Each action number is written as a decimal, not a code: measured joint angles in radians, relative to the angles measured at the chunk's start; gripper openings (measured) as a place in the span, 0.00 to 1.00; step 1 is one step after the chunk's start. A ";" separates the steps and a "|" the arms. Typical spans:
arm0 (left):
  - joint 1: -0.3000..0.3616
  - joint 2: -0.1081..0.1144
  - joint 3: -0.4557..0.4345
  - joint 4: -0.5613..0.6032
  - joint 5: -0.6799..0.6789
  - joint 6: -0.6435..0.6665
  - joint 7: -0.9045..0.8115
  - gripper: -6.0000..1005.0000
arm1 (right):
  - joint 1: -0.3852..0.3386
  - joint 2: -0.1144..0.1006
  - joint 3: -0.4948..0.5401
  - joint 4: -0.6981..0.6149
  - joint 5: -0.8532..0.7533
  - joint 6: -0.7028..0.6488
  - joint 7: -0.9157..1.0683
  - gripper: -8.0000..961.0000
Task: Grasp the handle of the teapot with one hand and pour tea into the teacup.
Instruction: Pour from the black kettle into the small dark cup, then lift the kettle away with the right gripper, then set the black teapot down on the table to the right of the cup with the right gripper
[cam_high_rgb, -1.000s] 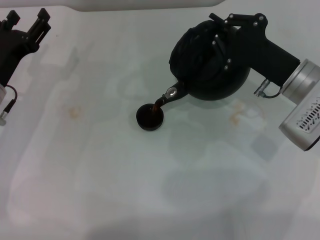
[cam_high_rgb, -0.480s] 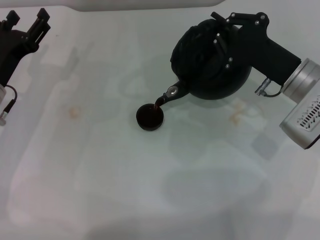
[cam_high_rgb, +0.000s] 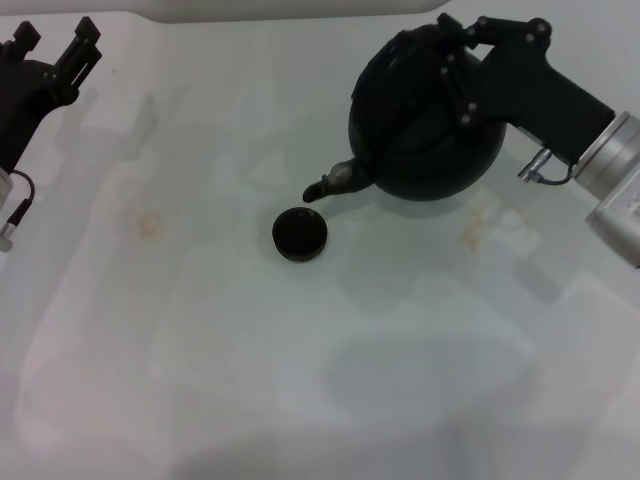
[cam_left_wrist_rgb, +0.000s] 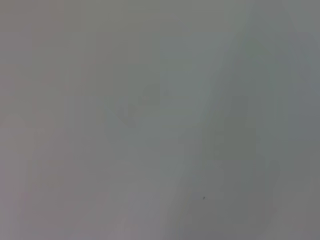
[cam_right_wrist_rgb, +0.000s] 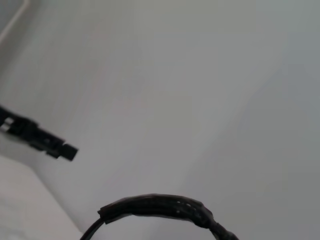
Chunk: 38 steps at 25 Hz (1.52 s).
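- I hold the teapot aloft with the right end effector, clenched on the handle at the pot's top.
- The spout hangs just above and beside the teacup; no stream shows between them.
- The cup stands on the surface, its inside dark, so I judge the pour step finished or paused.
- Next move calls for levelling the pot and setting it down clear of the cup.
- The left end effector is parked at the far left edge, fingers spread and grasping nothing.
- Open room lies in front of the cup and to its left.
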 joint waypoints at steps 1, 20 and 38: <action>0.000 0.000 0.000 0.000 0.000 0.000 0.000 0.83 | -0.002 0.000 -0.001 0.001 0.010 0.000 0.024 0.13; -0.006 0.000 0.000 -0.014 0.000 -0.001 0.000 0.83 | -0.041 -0.006 0.008 0.111 0.102 -0.074 0.426 0.13; -0.013 0.000 0.000 -0.016 0.000 0.000 0.000 0.83 | -0.111 -0.008 0.007 0.175 0.107 -0.093 0.425 0.13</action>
